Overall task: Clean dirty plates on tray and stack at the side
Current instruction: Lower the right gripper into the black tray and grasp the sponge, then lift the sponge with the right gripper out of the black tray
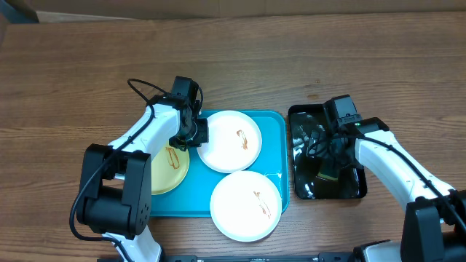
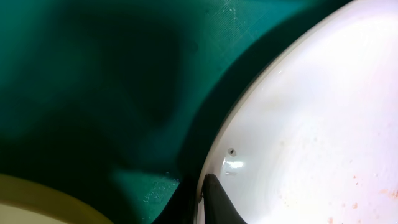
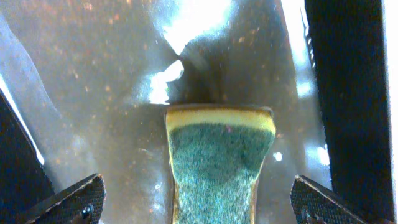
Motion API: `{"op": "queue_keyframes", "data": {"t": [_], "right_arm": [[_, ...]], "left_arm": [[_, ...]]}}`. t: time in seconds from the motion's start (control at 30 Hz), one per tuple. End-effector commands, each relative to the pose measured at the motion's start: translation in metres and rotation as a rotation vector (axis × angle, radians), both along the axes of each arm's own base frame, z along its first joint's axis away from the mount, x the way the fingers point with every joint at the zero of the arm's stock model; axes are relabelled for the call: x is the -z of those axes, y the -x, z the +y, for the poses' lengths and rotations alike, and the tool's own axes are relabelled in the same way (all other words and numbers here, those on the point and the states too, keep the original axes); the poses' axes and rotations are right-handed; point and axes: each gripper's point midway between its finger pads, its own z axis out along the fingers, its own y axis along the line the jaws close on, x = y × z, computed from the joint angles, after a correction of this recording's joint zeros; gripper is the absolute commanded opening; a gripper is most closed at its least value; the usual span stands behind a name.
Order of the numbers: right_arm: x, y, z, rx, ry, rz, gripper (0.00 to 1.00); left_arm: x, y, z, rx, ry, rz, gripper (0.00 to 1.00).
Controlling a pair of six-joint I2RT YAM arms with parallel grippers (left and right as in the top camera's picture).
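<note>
Three plates lie on the turquoise tray (image 1: 273, 124): a pale yellow-green plate (image 1: 164, 175) at the left with a brown smear, a white plate (image 1: 229, 142) at the back and a white plate (image 1: 246, 206) at the front overhanging the tray's edge, both smeared. My left gripper (image 1: 191, 132) is shut on the left rim of the back white plate (image 2: 311, 124). Both of its fingers (image 2: 216, 198) show, one on each side of the rim. My right gripper (image 1: 328, 156) is open, its fingers (image 3: 199, 194) wide either side of a green and yellow sponge (image 3: 217, 155).
The sponge lies in a glossy black tray (image 1: 357, 185) just right of the turquoise tray, wet-looking in the right wrist view (image 3: 93, 74). The yellow-green plate's edge (image 2: 37, 202) shows close to the left gripper. Bare wooden table (image 1: 73, 87) surrounds both trays.
</note>
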Motion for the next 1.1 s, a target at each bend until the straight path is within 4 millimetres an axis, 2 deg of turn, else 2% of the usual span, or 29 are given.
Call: {"op": "queue_keyframes", "data": {"t": [0.0, 0.23, 0.3, 0.37, 0.4, 0.47, 0.6, 0.67, 0.7, 0.73, 0.77, 0.8, 0.83, 0.9, 0.93, 0.97, 1.0, 1.07], "right_arm": [[0.007, 0.002, -0.007, 0.005, 0.035, -0.002, 0.96], [0.013, -0.009, -0.012, 0.014, 0.061, -0.075, 0.89], [0.013, -0.01, -0.012, 0.014, 0.061, -0.076, 0.82], [0.013, -0.011, -0.012, 0.015, 0.06, -0.081, 0.67], [0.013, -0.01, -0.012, 0.014, 0.06, -0.08, 0.64], [0.015, -0.008, -0.012, 0.014, 0.062, -0.072, 0.64], [0.024, -0.004, -0.013, 0.014, 0.061, -0.078, 0.73], [0.028, -0.007, -0.013, 0.015, 0.054, -0.105, 0.73], [0.03, -0.008, -0.012, 0.016, 0.052, -0.117, 0.68], [0.029, -0.01, -0.012, 0.016, 0.049, -0.123, 0.57], [0.029, -0.01, -0.011, 0.015, 0.046, -0.126, 0.32], [0.029, -0.011, -0.011, 0.015, 0.046, -0.128, 0.13], [0.029, -0.012, -0.011, 0.016, 0.045, -0.131, 0.04], [0.027, -0.014, -0.01, 0.015, 0.044, -0.138, 0.04], [0.025, -0.014, -0.01, 0.015, 0.044, -0.136, 0.26], [0.023, -0.015, -0.01, 0.015, 0.045, -0.131, 0.63], [0.02, -0.016, -0.01, 0.015, 0.047, -0.125, 0.83], [0.013, -0.016, -0.01, 0.014, 0.051, -0.106, 0.87]], "left_arm": [[0.007, 0.006, 0.001, -0.003, -0.019, 0.02, 0.06], [0.007, 0.006, 0.001, -0.002, -0.019, 0.02, 0.06], [0.007, 0.006, 0.001, -0.002, -0.019, 0.021, 0.06], [0.007, 0.006, 0.001, -0.002, -0.019, 0.021, 0.06], [0.007, 0.006, 0.001, -0.002, -0.019, 0.02, 0.06], [0.007, 0.006, 0.001, -0.002, -0.019, 0.02, 0.06], [0.007, 0.006, 0.001, -0.002, -0.019, 0.02, 0.06], [0.007, 0.006, 0.001, -0.002, -0.019, 0.02, 0.06], [0.007, 0.006, 0.001, -0.002, -0.019, 0.02, 0.06], [0.007, 0.006, 0.001, -0.002, -0.019, 0.02, 0.06], [0.007, 0.006, 0.001, -0.002, -0.019, 0.021, 0.06], [0.007, 0.006, 0.001, -0.002, -0.019, 0.02, 0.06], [0.007, 0.006, 0.001, -0.002, -0.019, 0.02, 0.06], [0.007, 0.006, 0.001, -0.003, -0.019, 0.02, 0.06], [0.007, 0.006, 0.001, -0.003, -0.019, 0.02, 0.06], [0.007, 0.006, 0.001, -0.003, -0.019, 0.02, 0.06], [0.007, 0.006, 0.001, -0.003, -0.019, 0.02, 0.06], [0.007, 0.006, 0.001, -0.003, -0.019, 0.02, 0.06]]}}
